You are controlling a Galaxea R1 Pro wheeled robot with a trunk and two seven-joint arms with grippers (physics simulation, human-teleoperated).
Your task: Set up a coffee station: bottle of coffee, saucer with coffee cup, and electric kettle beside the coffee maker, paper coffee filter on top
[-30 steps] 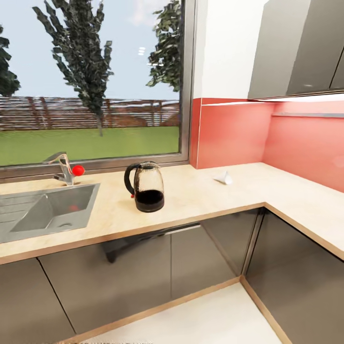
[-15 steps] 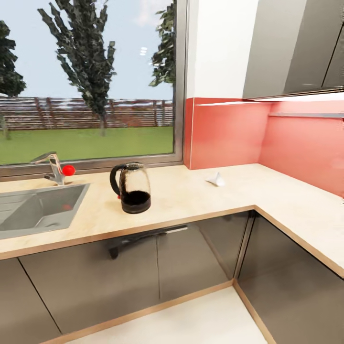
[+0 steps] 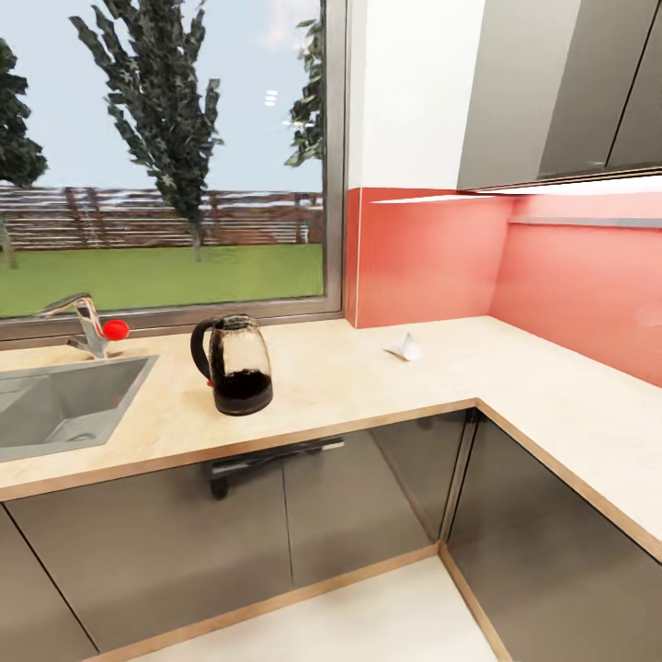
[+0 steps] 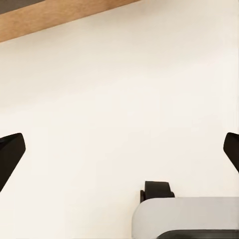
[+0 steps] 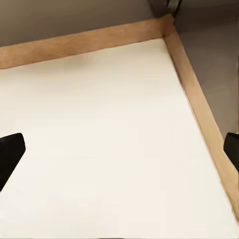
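Note:
A glass electric kettle [image 3: 233, 366] with a black handle and base stands upright on the light countertop [image 3: 349, 386], just right of the sink. A white paper coffee filter [image 3: 405, 347] lies farther right on the counter, near the red backsplash. In the left wrist view my left gripper [image 4: 119, 154] is open over pale floor, its dark fingertips [image 4: 10, 154] far apart with nothing held between them. My right gripper [image 5: 119, 149] is likewise open above the floor near the cabinet's wooden plinth [image 5: 199, 104].
A steel sink [image 3: 55, 405] with a faucet [image 3: 87, 322] and red knob sits at the left under a window. The counter turns a corner and runs along the right wall [image 3: 588, 414]. Grey base cabinets [image 3: 322, 506] stand below and wall cabinets [image 3: 561, 92] hang above.
The head camera has swung to the right, so kettle, filter and sink sit further left in the picture. Nothing on the counter has moved.

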